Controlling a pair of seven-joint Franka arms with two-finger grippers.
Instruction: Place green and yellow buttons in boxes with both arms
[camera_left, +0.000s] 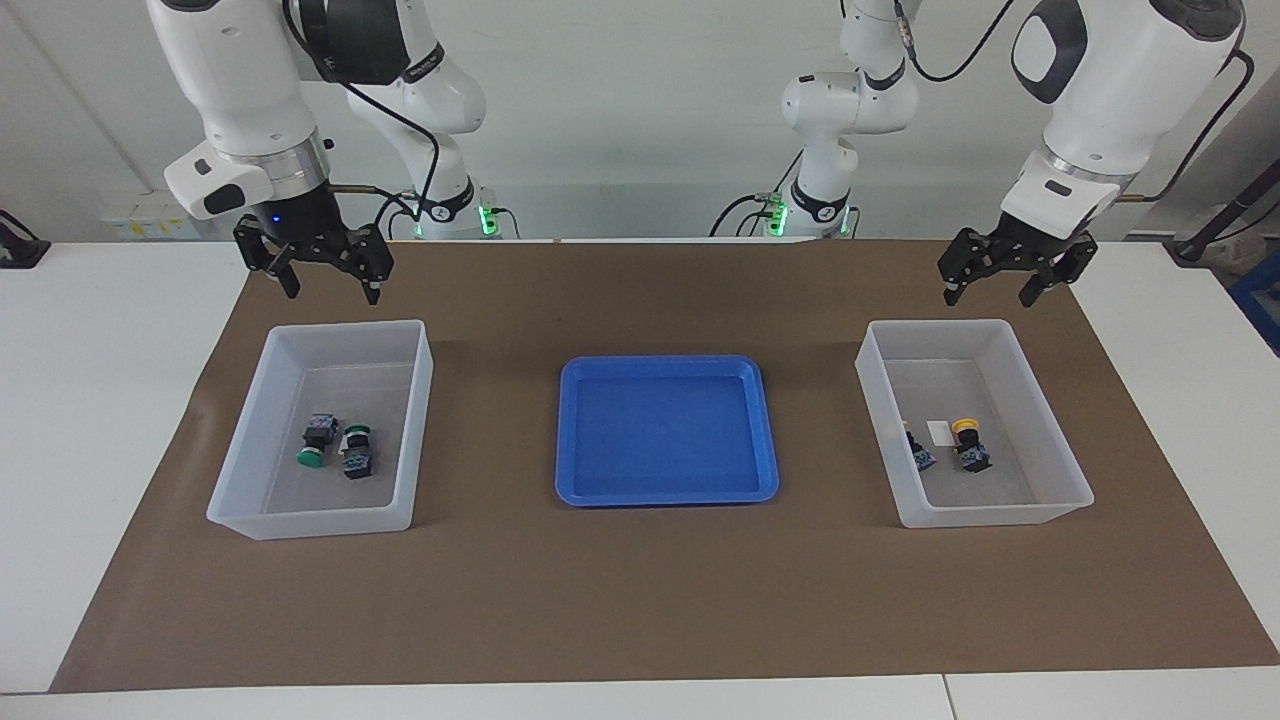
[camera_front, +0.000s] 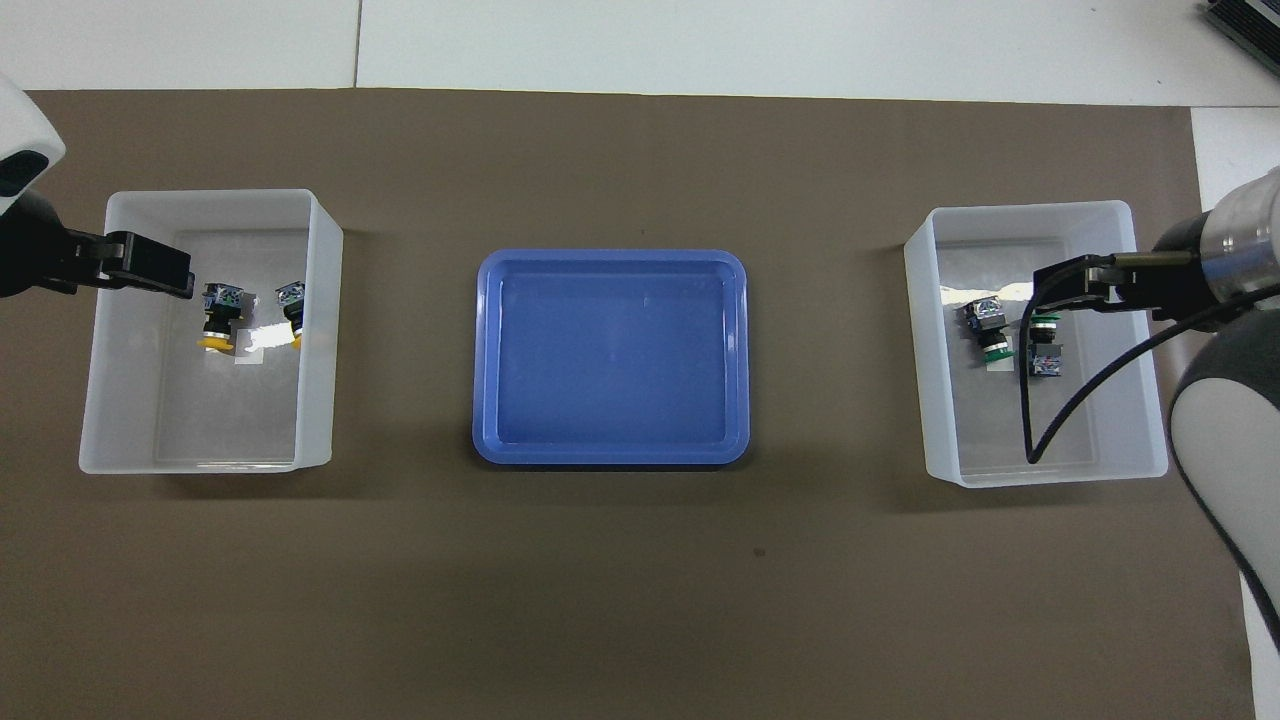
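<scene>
Grippers (camera_left: 995, 281) open, empty, above boxes (camera_left: 975, 515)

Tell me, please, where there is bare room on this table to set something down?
The blue tray holds nothing. Brown mat lies bare between the tray and each bin, and along the edge farthest from the robots. Each bin holds two buttons mid-floor, with bare floor around them.

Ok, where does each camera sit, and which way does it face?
Facing view: high across the table, looking at the robots; both arms show, left pincer and right pincer raised, open.
Overhead view: above the robots' end, looking steeply down; only the pincers and part of each arm show.
Shared: blue tray, both boxes, buttons inside.
</scene>
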